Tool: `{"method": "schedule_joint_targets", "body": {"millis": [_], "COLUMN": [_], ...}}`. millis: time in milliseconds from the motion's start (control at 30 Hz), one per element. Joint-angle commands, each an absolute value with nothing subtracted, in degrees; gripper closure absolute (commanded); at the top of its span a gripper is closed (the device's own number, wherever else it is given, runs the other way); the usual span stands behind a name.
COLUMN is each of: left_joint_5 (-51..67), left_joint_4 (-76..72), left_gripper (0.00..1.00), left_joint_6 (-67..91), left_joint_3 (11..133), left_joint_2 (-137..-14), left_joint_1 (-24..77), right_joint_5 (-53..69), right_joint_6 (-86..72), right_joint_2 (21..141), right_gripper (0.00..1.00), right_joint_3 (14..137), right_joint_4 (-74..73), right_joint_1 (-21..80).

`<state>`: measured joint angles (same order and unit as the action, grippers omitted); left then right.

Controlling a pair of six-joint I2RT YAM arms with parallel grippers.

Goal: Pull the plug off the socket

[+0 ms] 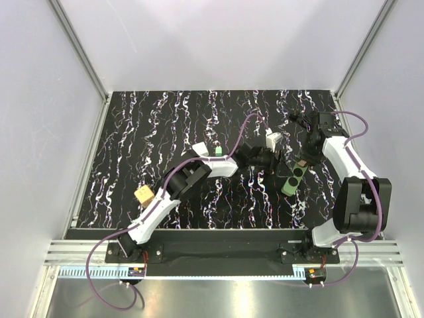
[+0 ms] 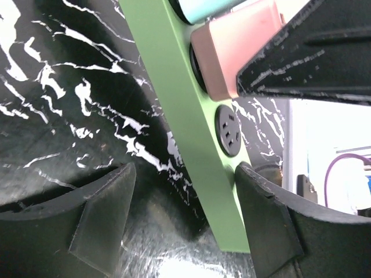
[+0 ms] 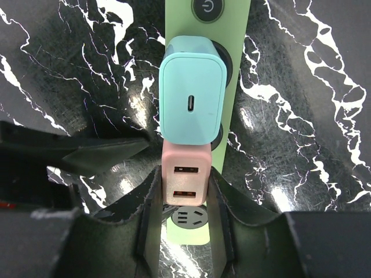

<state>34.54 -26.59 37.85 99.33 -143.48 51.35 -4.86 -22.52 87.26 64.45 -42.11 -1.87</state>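
Socket strip (image 3: 240,69), green, right side of marbled table (image 1: 165,132): pink plug (image 3: 185,174) clenched in my right claw (image 3: 185,194), teal plug (image 3: 191,98) seated just beside it; my left claw (image 2: 185,174) released, fingers either side of the strip's end.

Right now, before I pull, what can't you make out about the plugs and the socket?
- Right wrist: the pink plug hides its own pins; how deep it sits is unknown.
- Left wrist: the teal plug is cut off by the top edge.
- Top external: the socket and its plugs are too small to read, partly under the right gripper.
- Left wrist: whether the left gripper touches the socket is unclear.
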Motion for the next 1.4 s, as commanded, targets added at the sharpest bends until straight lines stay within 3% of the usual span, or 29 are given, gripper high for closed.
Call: {"method": "schedule_joint_targets", "body": {"millis": [0, 267, 467, 567, 600, 733, 1067, 1367], "left_joint_5": [37.35, 39.02, 38.85, 38.76, 38.59, 36.48, 23.14, 22.06], "left_joint_4": [-28.99, -31.2, -28.92, -28.65, -28.04, -23.66, -6.81, -3.52], "left_gripper": [0.25, 0.34, 0.53, 0.66, 0.76, 1.0, 1.0, 1.0], "left_joint_6": [40.68, 42.8, 42.8, 43.68, 44.46, 46.67, 41.76, 42.98], "left_joint_3": [101.78, 103.01, 105.47, 106.17, 106.43, 108.28, 109.76, 112.5], "left_joint_2": [-145.98, -147.21, -148.62, -149.32, -149.76, -150.99, -150.46, -152.31], "left_joint_1": [52.03, 52.29, 52.65, 52.56, 52.56, 52.56, 53.26, 53.0], "right_joint_5": [-3.08, -2.2, -1.93, -1.76, -1.58, -1.41, -5.27, -5.71], "right_joint_6": [-22.24, -22.41, -22.59, -22.68, -22.68, -22.85, -23.11, -23.73], "right_joint_2": [83.58, 84.73, 84.46, 84.2, 84.11, 83.59, 80.51, 76.82], "right_gripper": [1.0, 1.0, 1.0, 1.0, 1.0, 1.0, 1.0, 1.0], "right_joint_3": [65.22, 64.25, 63.9, 63.72, 63.46, 62.41, 62.66, 65.56], "right_joint_4": [-41.22, -40.43, -40.08, -40.08, -40.08, -39.73, -41.03, -44.2], "right_joint_1": [-1.58, -1.58, -1.58, -1.58, -1.58, -1.58, -1.58, -1.58]}}
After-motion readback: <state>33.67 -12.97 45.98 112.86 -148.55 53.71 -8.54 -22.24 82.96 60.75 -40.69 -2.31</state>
